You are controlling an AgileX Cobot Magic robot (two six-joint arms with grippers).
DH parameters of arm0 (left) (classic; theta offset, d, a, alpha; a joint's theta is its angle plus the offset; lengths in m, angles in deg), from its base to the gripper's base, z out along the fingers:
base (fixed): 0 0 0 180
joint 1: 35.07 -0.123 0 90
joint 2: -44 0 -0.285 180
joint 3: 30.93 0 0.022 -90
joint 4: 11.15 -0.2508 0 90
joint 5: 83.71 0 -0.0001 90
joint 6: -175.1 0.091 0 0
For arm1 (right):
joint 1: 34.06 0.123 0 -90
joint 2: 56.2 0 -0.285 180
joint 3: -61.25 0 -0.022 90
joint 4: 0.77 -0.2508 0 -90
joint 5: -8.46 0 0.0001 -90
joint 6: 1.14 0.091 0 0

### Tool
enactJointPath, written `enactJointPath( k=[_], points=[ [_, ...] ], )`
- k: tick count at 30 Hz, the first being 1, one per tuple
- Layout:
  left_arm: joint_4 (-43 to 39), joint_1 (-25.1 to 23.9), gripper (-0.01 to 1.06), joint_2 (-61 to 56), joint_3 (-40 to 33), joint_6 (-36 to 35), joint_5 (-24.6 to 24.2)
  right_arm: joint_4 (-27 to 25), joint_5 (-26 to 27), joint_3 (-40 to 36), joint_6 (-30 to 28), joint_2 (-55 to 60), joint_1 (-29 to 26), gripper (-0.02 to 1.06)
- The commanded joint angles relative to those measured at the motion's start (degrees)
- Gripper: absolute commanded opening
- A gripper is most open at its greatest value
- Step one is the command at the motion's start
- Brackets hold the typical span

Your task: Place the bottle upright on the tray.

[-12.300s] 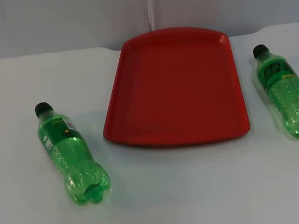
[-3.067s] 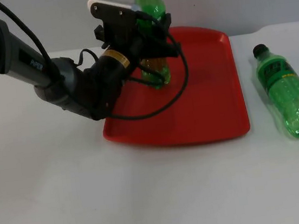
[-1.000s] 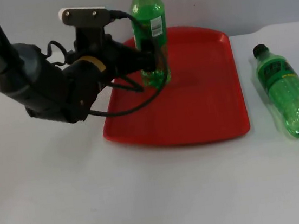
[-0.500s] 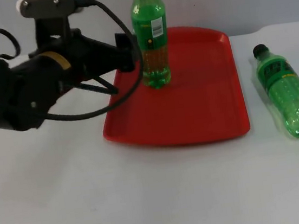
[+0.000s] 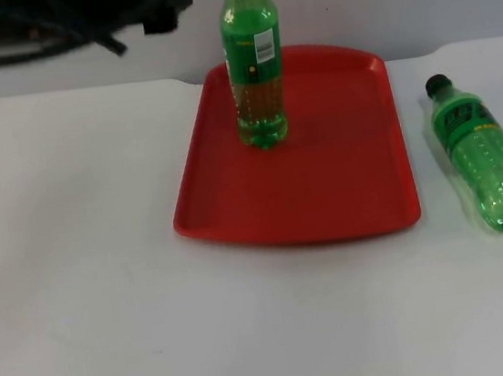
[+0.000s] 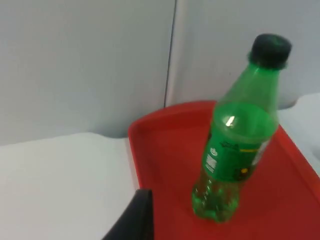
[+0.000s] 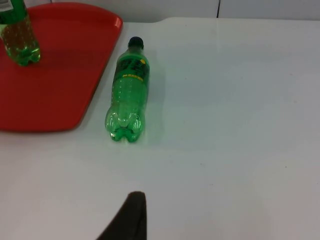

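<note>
One bottle (image 5: 255,68) stands upright on the tray (image 5: 343,186); a second bottle (image 5: 483,152) lies on the desk (image 5: 81,291) at the tray's 3 o'clock. We judge it light, smooth and springy, best gripped at mid-body. We cannot tell either gripper's finger state: the left gripper (image 5: 161,11) is at the tray's 10 o'clock and the right arm waits.

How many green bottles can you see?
2. One green bottle stands upright on the red tray. The other green bottle lies on its side on the white table, to the right of the tray.
</note>
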Motion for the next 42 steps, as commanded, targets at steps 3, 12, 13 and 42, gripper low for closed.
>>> enactJointPath(
  k=[3, 12, 13, 42],
  points=[
    [-2.22, 0.17, 1.05, -5.61, 5.62, 0.19, -19.2, 0.09, 0.15, -0.33, -0.49, -0.23, -0.33, 1.05],
    [-2.65, 0.17, 1.05, -10.12, 11.64, 0.59, -36.12, 0.09, 0.15, -0.33, -0.49, -0.23, -0.33, 1.05],
    [-2.65, 0.17, 1.05, -10.78, 11.64, 1.58, -36.43, 0.09, 0.15, -0.33, -0.49, -0.23, -0.33, 1.05],
    [0.12, 0.17, 1.05, -27.75, 3.39, 9.08, -37.4, 0.09, 0.15, -0.33, -0.49, -0.23, -0.33, 1.05]
  ],
)
